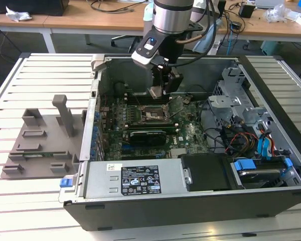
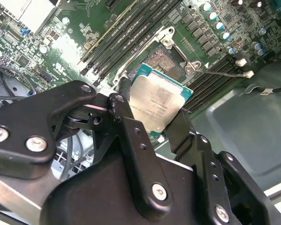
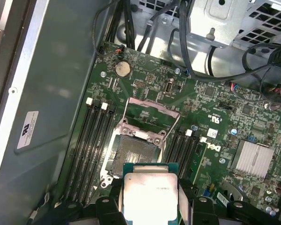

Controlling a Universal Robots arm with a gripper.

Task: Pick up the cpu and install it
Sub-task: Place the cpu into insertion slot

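The hand (image 1: pixel 163 89) grips the cpu (image 2: pixel 157 105) by two opposite edges, just above the open socket (image 3: pixel 133 152) inside the case (image 1: pixel 190 211). The chip is slightly oblong, with its long axis along the fingers, and its metal plate faces the wrist cameras. Black fingers (image 2: pixel 131 136) hide its side edges. In the first wrist view its near edge is cut off.
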